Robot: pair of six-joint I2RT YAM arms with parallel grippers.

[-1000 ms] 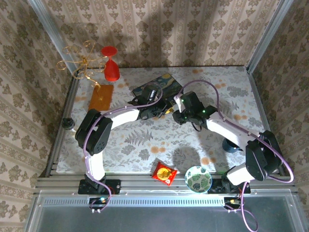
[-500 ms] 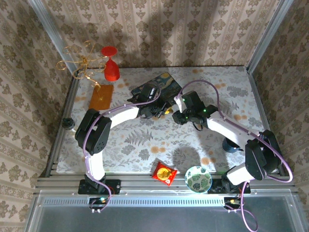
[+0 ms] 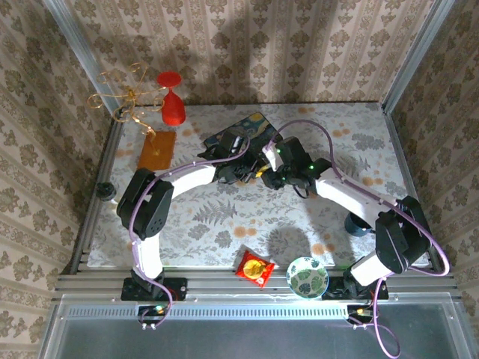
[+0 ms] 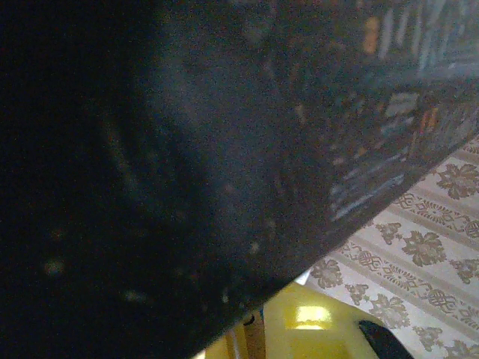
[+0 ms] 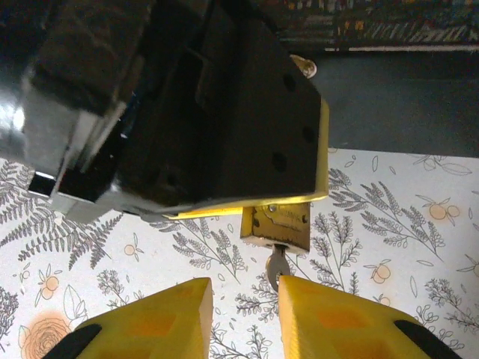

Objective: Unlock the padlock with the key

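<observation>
The padlock (image 5: 275, 224) hangs just under the left gripper (image 5: 254, 206), out over the middle of the surface (image 3: 217, 217) and in front of the dark blue painted box (image 3: 243, 134). Its brass face carries small stamped marks, too fine to read. The key (image 5: 276, 265) sticks out of the padlock's underside, pointing toward the right wrist camera.

The left jaws are closed tight on the padlock's upper part; only the lower body shows beneath the yellow-edged finger.

The right gripper (image 5: 243, 314) sits close by the key with its jaws a narrow gap apart, nothing clamped between them. The key's head lies at the inner corner of one of its fingers (image 5: 337, 318); whether the two touch I cannot tell. From above, the two grippers meet nearly tip to tip beside the box.

Near the front edge lie a red snack packet (image 3: 254, 268), its print too small to read, and a leaf-patterned bowl (image 3: 307, 277). A red goblet (image 3: 173, 97) stands at the far left corner.
</observation>
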